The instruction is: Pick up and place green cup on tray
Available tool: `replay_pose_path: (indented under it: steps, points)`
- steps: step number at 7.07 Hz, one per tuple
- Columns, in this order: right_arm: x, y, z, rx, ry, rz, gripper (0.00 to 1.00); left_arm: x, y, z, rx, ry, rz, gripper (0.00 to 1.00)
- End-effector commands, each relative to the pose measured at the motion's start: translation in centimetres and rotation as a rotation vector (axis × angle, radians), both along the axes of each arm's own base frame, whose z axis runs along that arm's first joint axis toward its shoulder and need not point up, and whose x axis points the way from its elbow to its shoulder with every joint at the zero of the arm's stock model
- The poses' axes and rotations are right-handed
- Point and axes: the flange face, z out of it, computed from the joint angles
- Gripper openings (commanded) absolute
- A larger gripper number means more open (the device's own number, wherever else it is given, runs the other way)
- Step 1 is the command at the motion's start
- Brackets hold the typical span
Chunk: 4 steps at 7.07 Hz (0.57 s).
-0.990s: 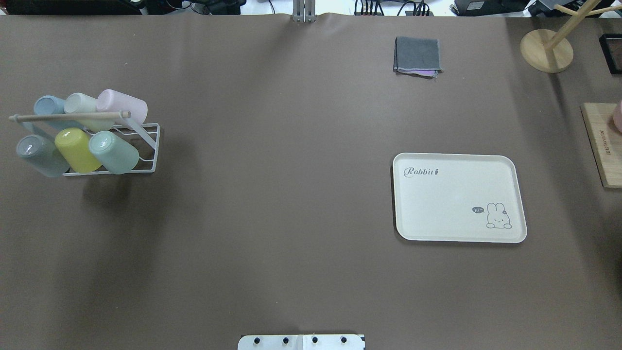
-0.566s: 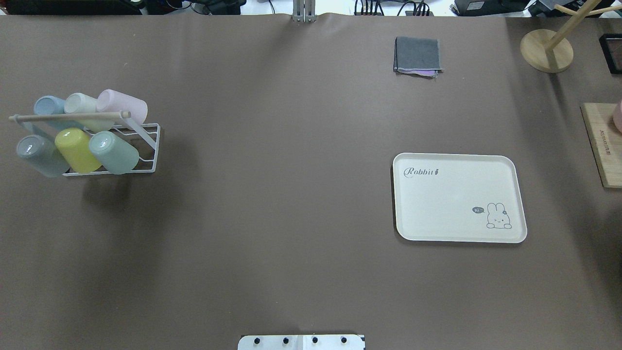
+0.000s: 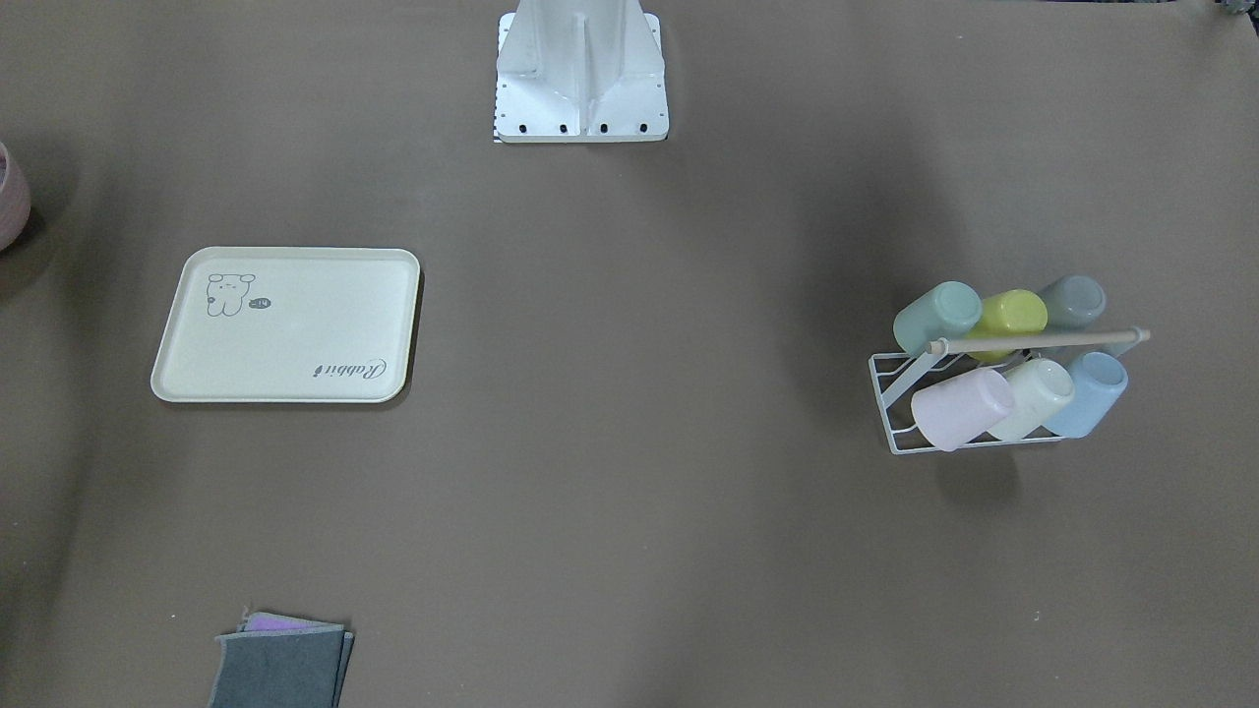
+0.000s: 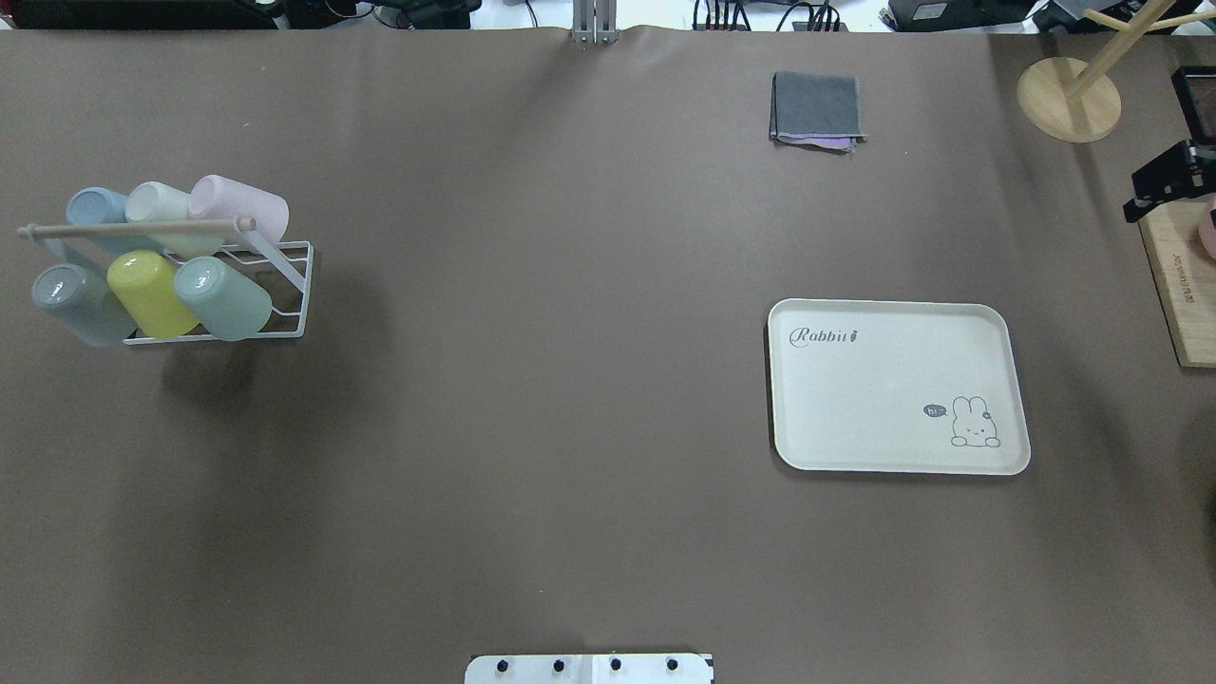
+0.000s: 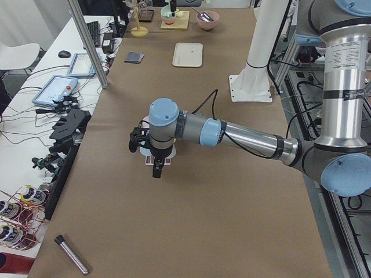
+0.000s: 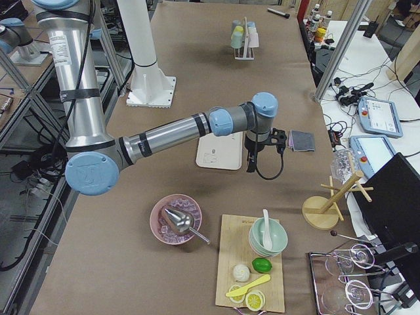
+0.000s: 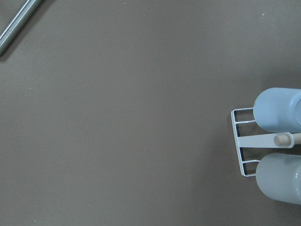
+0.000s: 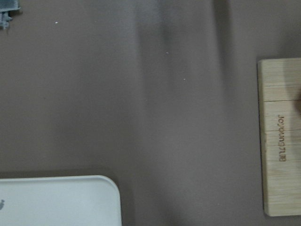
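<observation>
The green cup [image 4: 223,297] lies tilted, base up, at the right end of the front row of a white wire rack [image 4: 290,290]; it also shows in the front-facing view [image 3: 936,315]. The cream tray [image 4: 883,399] lies bare on the table's right half, and its corner shows in the right wrist view [image 8: 61,200]. My left gripper [image 5: 156,171] hangs high above the rack; it is open. A black part of my right gripper [image 4: 1170,179] shows at the right edge, beyond the tray; it is open. Neither wrist view shows fingers.
The rack also holds yellow [image 4: 147,293], grey [image 4: 71,302], blue, cream and pink cups under a wooden handle [image 4: 138,228]. A folded grey cloth [image 4: 817,106] lies at the far side. A wooden board [image 4: 1178,294] and a wooden stand [image 4: 1069,100] are at the right.
A black part of my right gripper has come into the overhead view at the right edge, over the wooden board. The cups, rack and tray have not moved.
</observation>
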Motion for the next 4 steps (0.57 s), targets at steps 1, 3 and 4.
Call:
replay_pose_path:
  steps: [1,3,4]
  points:
    - [-3.8,0.8,-2.5,-0.036,-0.022,0.017,0.99,7.3,0.5,-1.0,-0.006,0.129,0.008,0.98]
    - [-5.0,1.6,-1.7,-0.051,-0.019,-0.009,0.97,10.5,2.3,-1.8,-0.06,0.223,-0.039,0.98]
    - [-5.8,1.8,-1.7,-0.047,-0.026,-0.018,0.95,11.2,2.5,-2.6,-0.081,0.243,-0.042,0.98]
